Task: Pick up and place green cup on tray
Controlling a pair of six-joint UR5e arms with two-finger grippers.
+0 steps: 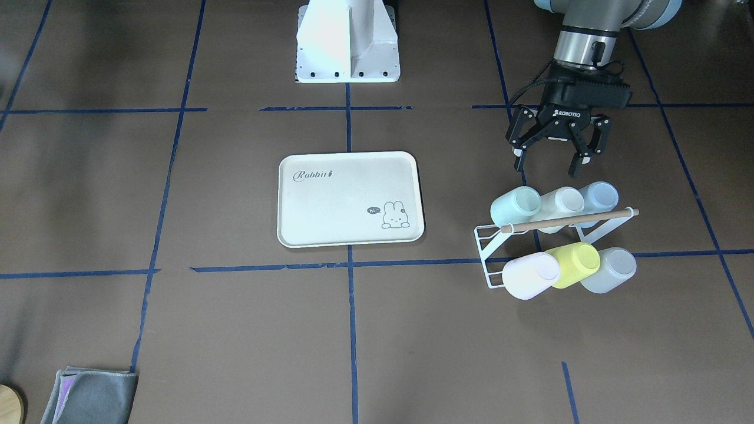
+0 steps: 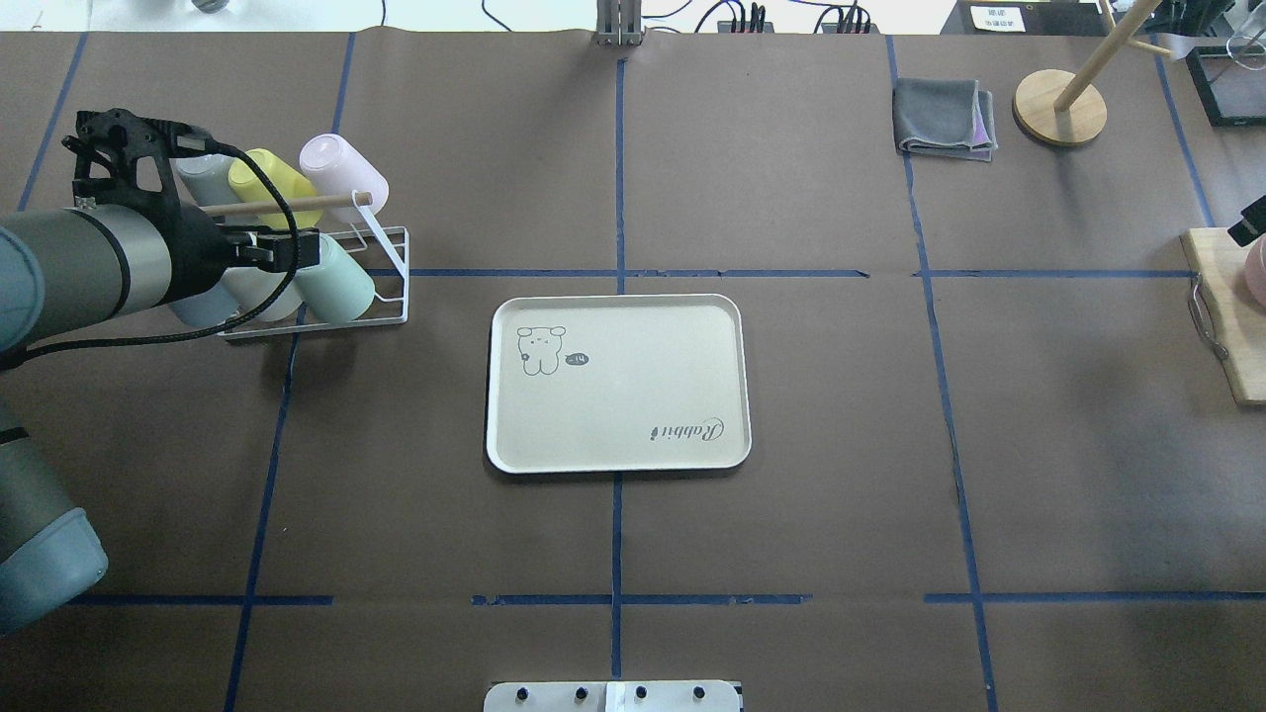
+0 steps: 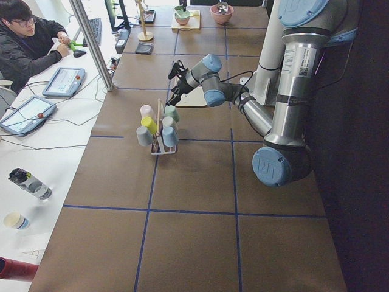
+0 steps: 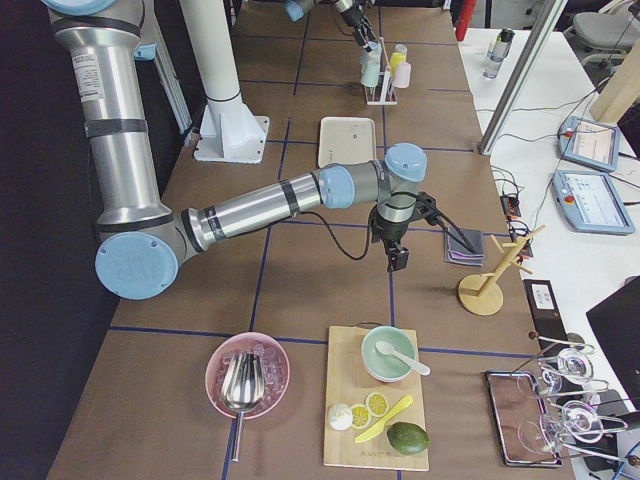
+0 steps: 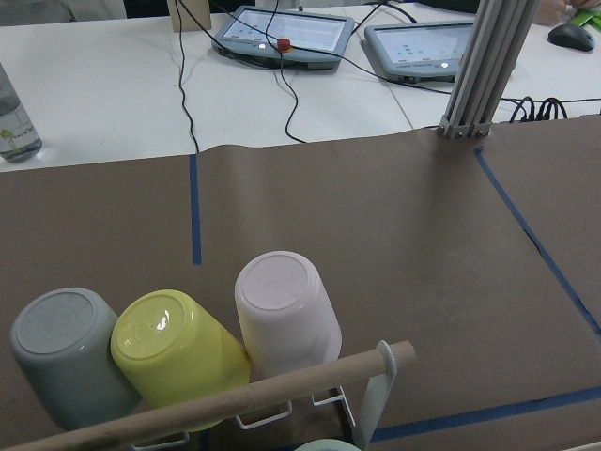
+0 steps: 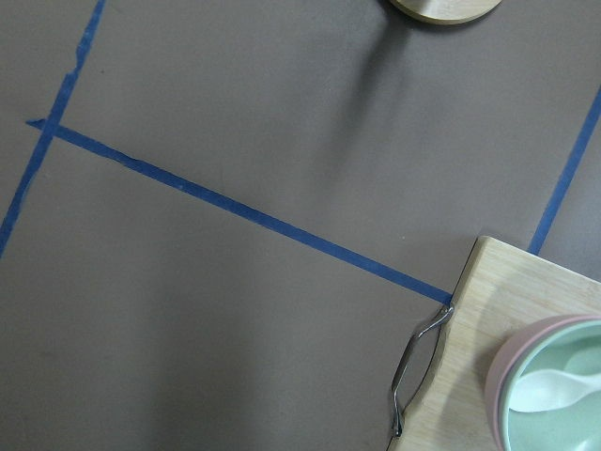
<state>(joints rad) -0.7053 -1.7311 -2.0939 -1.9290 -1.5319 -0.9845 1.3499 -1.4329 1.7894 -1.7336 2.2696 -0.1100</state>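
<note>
The green cup (image 1: 515,206) lies on its side in a white wire rack (image 1: 488,259), at the tray-side end of the row nearer the robot; it also shows in the overhead view (image 2: 338,279). My left gripper (image 1: 549,160) is open and empty, hovering just on the robot's side of that row, above and apart from the cups. The cream tray (image 1: 330,200) with its bunny drawing lies flat and bare at mid-table (image 2: 633,396). My right gripper (image 4: 398,258) hangs over the table near a cutting board; it is open.
The rack also holds white (image 1: 561,202), pale blue (image 1: 599,195), pink (image 1: 530,275), yellow (image 1: 572,265) and grey (image 1: 610,270) cups under a wooden rod (image 1: 568,219). A folded grey cloth (image 2: 945,119), a wooden stand (image 2: 1058,104) and a cutting board (image 2: 1231,326) sit at the right end.
</note>
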